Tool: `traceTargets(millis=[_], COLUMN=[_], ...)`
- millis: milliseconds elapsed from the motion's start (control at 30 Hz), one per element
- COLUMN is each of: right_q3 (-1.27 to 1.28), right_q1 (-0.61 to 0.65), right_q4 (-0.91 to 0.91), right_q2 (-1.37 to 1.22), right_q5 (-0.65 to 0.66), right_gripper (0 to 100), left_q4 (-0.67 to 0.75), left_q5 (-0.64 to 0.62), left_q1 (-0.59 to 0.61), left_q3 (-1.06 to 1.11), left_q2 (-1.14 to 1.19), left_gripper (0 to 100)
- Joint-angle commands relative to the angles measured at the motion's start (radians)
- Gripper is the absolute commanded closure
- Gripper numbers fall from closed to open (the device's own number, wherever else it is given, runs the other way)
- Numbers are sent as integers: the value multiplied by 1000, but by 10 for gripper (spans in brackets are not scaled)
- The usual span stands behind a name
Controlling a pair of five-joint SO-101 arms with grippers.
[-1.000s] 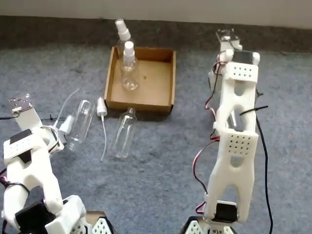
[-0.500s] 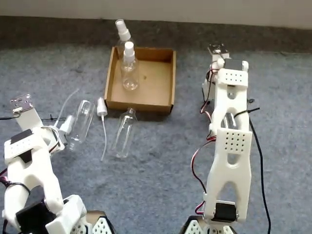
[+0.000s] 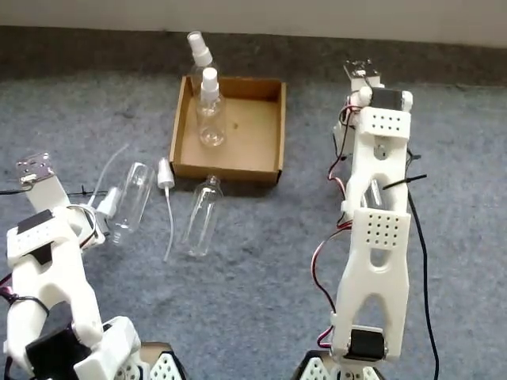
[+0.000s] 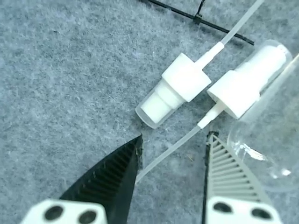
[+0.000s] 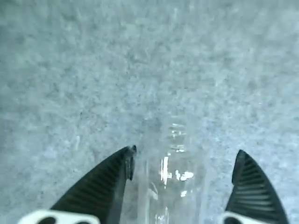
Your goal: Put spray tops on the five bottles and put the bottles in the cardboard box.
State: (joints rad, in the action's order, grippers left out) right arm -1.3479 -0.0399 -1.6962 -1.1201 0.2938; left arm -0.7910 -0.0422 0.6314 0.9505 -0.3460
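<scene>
My left gripper (image 4: 175,137) stands open just above the carpet, over the thin tube of a loose spray top (image 4: 238,91). A second loose spray top (image 4: 175,91) lies beside it, and a clear bottle (image 4: 273,144) lies against them. My right gripper (image 5: 185,151) is open, with a clear topless bottle (image 5: 175,175) between its jaws, narrower than the gap. That bottle shows through the right arm's frame (image 3: 377,194). Another topless bottle (image 3: 202,215) and a spray top (image 3: 165,174) lie in front of the cardboard box (image 3: 269,131). One topped bottle (image 3: 211,111) is in the box.
A second topped bottle (image 3: 200,51) leans at the box's far left corner. A black cable tie (image 4: 196,16) lies on the carpet near the left gripper. Red and black wires hang along the right arm (image 3: 376,237). Open grey carpet lies between the two arms.
The right arm swung left toward the box, then came back a little to the right. The left arm and the things on the carpet have not moved.
</scene>
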Motion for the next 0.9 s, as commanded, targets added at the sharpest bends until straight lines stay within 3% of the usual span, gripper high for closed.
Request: traceTargets(millis=[0, 733, 867], right_q3=[-58, -54, -48], right_q1=[-15, -41, -45], right_q4=[-12, -64, -65], right_q2=[19, 16, 16], right_q5=[18, 48, 49], right_gripper=[721, 721, 769], left_q4=[14, 14, 14], left_q5=[-2, -2, -2], left_q1=[-10, -10, -10], left_q3=[-4, -2, -4], left_q2=[-13, -13, -13], left_gripper=[793, 793, 793])
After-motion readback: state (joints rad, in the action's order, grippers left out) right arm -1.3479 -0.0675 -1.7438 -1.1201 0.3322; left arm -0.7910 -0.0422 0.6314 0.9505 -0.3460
